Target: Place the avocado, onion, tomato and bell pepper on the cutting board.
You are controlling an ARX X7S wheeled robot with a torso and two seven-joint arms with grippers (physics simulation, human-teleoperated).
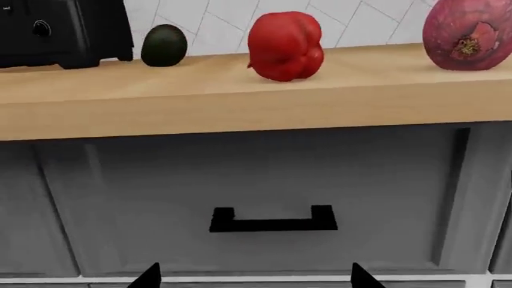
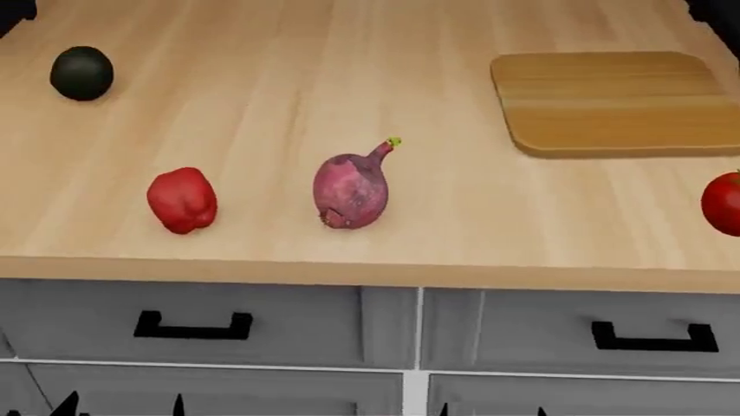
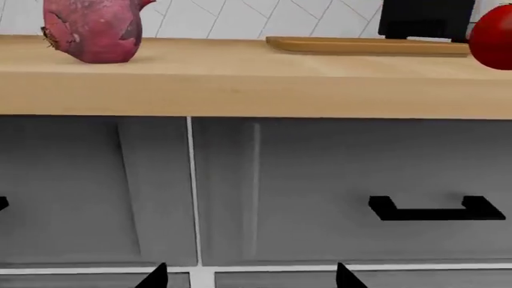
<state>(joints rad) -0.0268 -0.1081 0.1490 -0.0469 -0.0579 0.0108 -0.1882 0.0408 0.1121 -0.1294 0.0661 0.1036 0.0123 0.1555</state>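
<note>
On the wooden counter [image 2: 347,251], the dark avocado [image 2: 82,73] lies at the far left. The red bell pepper [image 2: 183,200] and the pinkish-purple onion [image 2: 353,189] lie near the front edge. The cutting board [image 2: 619,102] lies bare at the back right, and the tomato [image 2: 725,203] is cut by the right border. My left gripper [image 1: 256,279] is open and empty, low before a drawer, facing the avocado [image 1: 164,45], pepper [image 1: 286,46] and onion [image 1: 469,33]. My right gripper [image 3: 252,277] is open and empty, below the onion [image 3: 96,29], board [image 3: 368,45] and tomato [image 3: 492,36].
Grey drawers with black handles [image 2: 192,327] [image 2: 653,336] run under the counter. A black appliance [image 1: 64,30] stands at the back left near the avocado. Another black object [image 3: 424,18] stands behind the board. A white tiled wall [image 1: 216,24] backs the counter.
</note>
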